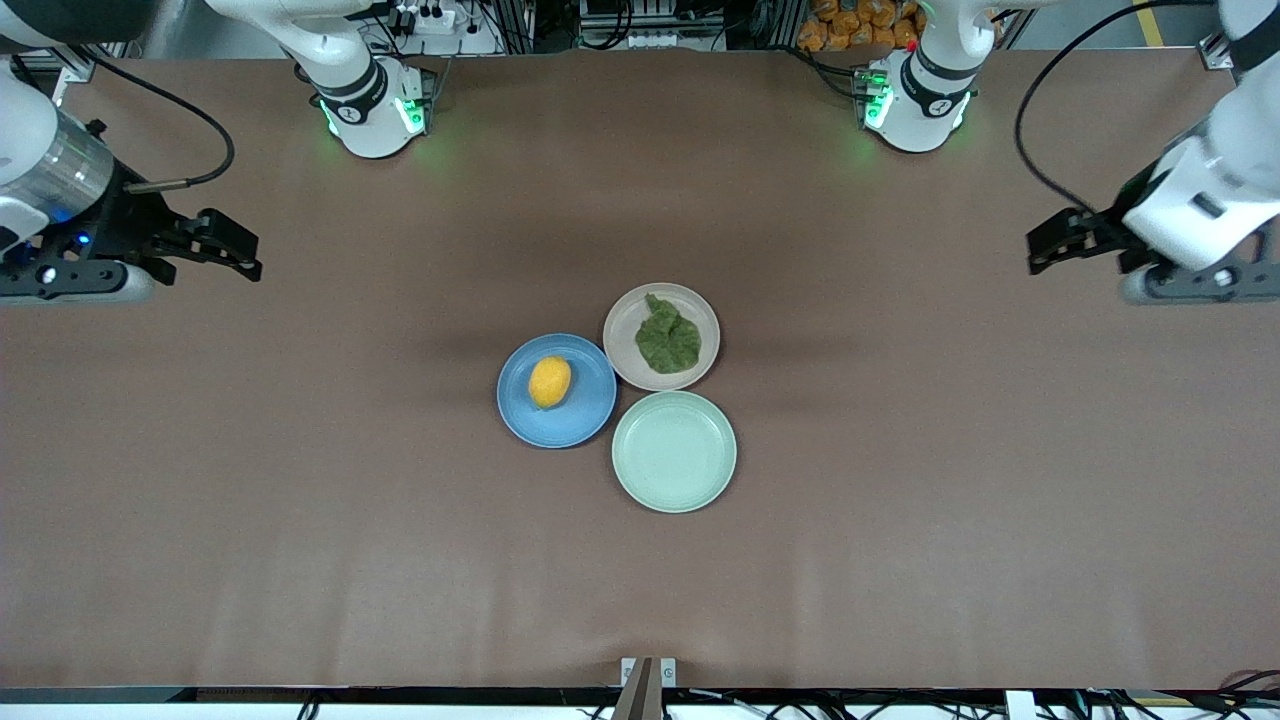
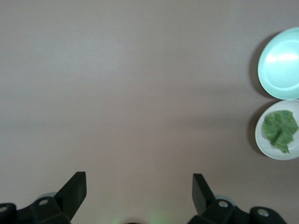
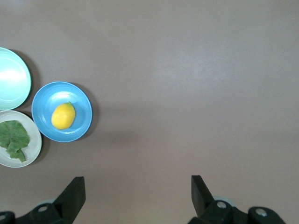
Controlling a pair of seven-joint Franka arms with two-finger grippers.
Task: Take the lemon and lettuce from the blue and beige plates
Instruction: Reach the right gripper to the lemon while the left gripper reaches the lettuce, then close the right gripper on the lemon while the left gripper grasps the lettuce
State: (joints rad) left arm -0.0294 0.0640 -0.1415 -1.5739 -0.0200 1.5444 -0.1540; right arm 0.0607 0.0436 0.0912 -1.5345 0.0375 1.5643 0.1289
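The lemon (image 1: 550, 382) lies on the blue plate (image 1: 580, 420) at the table's middle; both show in the right wrist view, lemon (image 3: 63, 115) and plate (image 3: 81, 100). The lettuce (image 1: 667, 336) lies on the beige plate (image 1: 622, 355), which touches the blue plate on the side farther from the front camera; both also show in the left wrist view, lettuce (image 2: 280, 129) and plate (image 2: 261, 142). My right gripper (image 1: 235, 250) (image 3: 138, 186) is open and empty over bare table at the right arm's end. My left gripper (image 1: 1050, 248) (image 2: 139, 184) is open and empty over bare table at the left arm's end.
An empty mint-green plate (image 1: 674, 451) sits nearest the front camera, touching the beige plate. Brown table (image 1: 300, 500) stretches wide round the plates. Both arm bases stand at the table's back edge.
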